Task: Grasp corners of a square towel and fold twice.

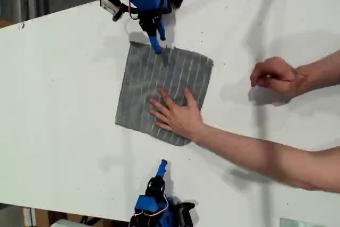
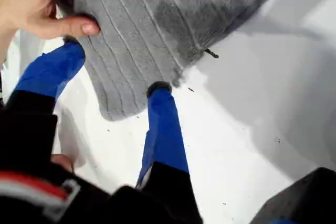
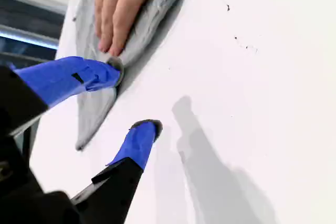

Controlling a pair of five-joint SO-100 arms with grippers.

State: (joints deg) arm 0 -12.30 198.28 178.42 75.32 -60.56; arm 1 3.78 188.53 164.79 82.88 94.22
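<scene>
Towel (image 1: 159,86) flat mid-bench (image 1: 64,78), person's hand (image 1: 178,115) pressing on it. My first claw (image 2: 115,69) & my second claw (image 3: 132,98) both apart at towel's edge.

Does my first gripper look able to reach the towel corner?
Probably yes: the corner lies between the open jaws of my first gripper, nothing covering it, though a person's thumb rests on the towel nearby.

The grey striped towel (image 2: 157,19) lies flat on the white table (image 2: 262,129). My first gripper (image 2: 113,72) is spread open at one rounded corner (image 2: 113,109), one blue fingertip (image 2: 159,90) touching the cloth's edge. A person's hand (image 2: 31,3) presses the towel.
</scene>
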